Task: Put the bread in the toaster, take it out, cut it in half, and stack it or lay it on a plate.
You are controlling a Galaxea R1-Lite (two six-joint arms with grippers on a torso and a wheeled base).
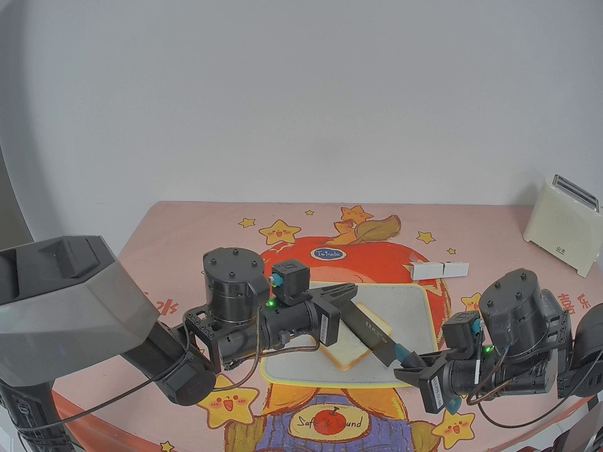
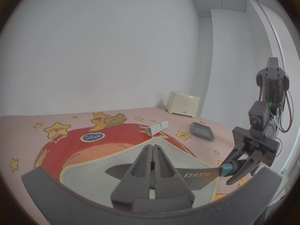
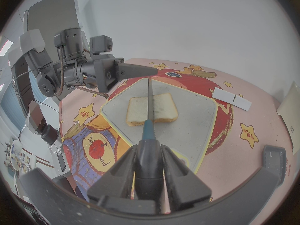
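Table (image 1: 188, 233): pink cartoon cover with a red apple print, carrying all items.

Cutting board (image 1: 408, 309): grey with a yellow rim, flat on the apple print at the middle of the table.

Toaster (image 1: 565, 230): cream, upright at the far right corner, well apart from the board.

Right gripper (image 1: 411, 364): at the board's near right edge. Fingers clamped on the handle of the knife (image 1: 370, 334), the handle seated between them in the right wrist view (image 3: 148, 147).

Left gripper (image 1: 348, 293): above the left half of the board. Fingers together with only a thin slit between them (image 2: 152, 146), gripping nothing. They sit over the tip end of the blade; contact with the blade cannot be determined.

Bread (image 1: 345, 349): one slice lying flat on the board, at about its middle.

Knife, long axis: diagonal in the head view, handle toward the near right, tip toward the far left. The blade stands on edge across the middle of the slice (image 3: 150, 100). Whether it has entered the bread cannot be determined.

Dark shallow tray (image 2: 202, 131): on the table between board and toaster.

White folded card (image 1: 440, 270): just beyond the board's far right corner.
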